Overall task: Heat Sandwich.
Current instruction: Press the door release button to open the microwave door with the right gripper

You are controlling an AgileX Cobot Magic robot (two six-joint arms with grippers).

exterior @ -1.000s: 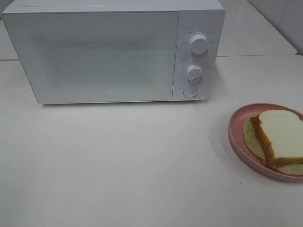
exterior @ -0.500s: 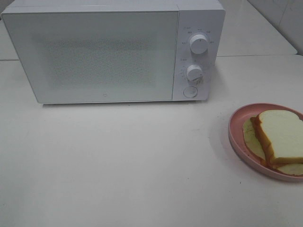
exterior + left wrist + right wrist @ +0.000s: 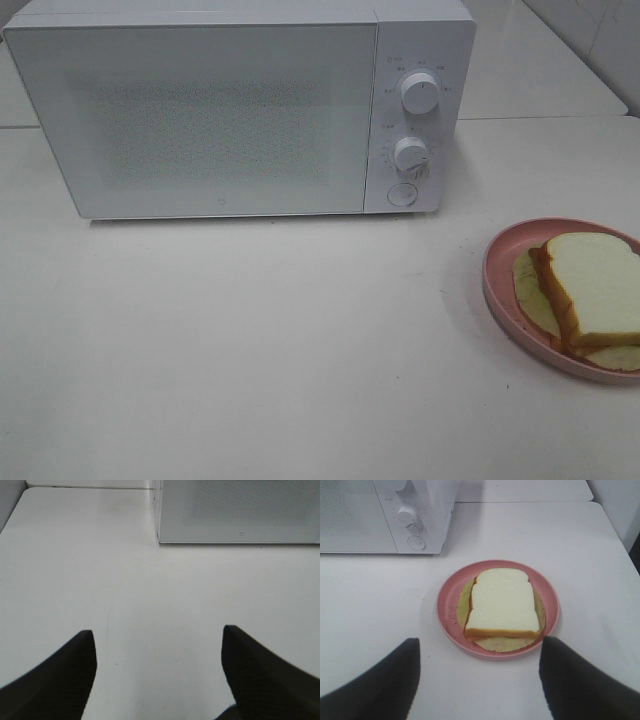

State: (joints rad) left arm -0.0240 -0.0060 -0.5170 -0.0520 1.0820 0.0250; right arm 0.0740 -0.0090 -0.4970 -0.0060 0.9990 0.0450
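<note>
Bright, even light washes out the table (image 3: 250,350), with soft shadow under the microwave (image 3: 200,110) and fingers (image 3: 55,680) blurred.

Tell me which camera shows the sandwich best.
Right wrist: the whole sandwich sits mid-frame on its pink plate, nothing covering it. Exterior high crops it at the frame's right edge. Left wrist misses it, showing microwave and table instead.

A bare kitchen-like setup: white microwave (image 3: 220,110) upper left, sandwich (image 3: 595,285) on pink plate (image 3: 497,285) at right edge, plain white table (image 3: 250,350).
</note>
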